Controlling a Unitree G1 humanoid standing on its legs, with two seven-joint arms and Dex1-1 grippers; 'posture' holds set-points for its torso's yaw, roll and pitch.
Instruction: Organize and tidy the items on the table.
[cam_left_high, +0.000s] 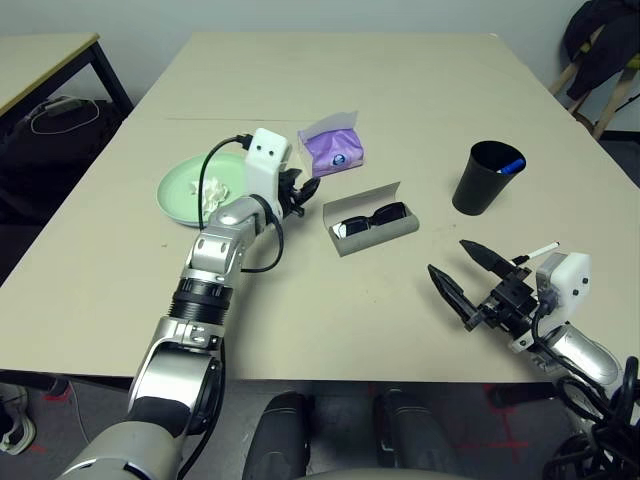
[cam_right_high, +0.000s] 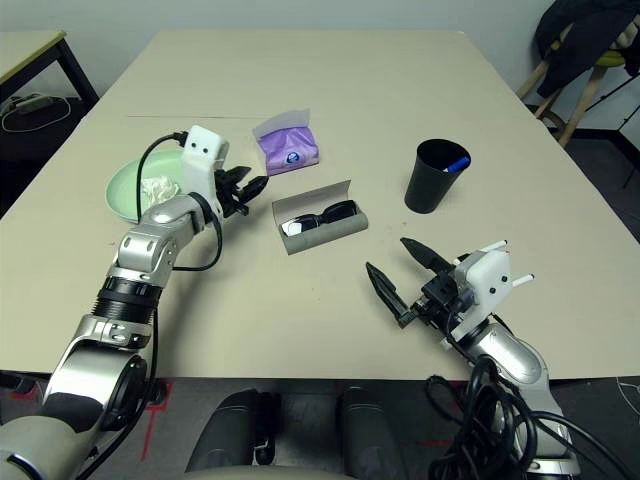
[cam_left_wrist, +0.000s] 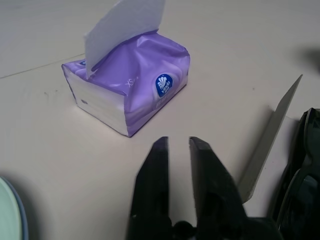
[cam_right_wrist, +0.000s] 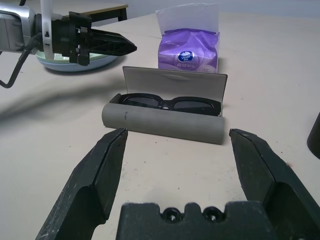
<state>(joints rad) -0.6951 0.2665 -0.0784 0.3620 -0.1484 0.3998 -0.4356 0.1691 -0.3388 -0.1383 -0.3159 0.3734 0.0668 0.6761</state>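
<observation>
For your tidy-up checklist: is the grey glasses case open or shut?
Open: the glasses case has its lid standing up behind black sunglasses lying inside.

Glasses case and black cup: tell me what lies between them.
Nothing: in the left eye view only bare table separates the open glasses case from the black cup.

Just past the left fingers (cam_left_wrist: 159, 165), the tissue pack (cam_left_wrist: 135, 82) is glossy purple plastic with soft white paper; the table (cam_left_wrist: 240, 45) is smooth and matt.
</observation>
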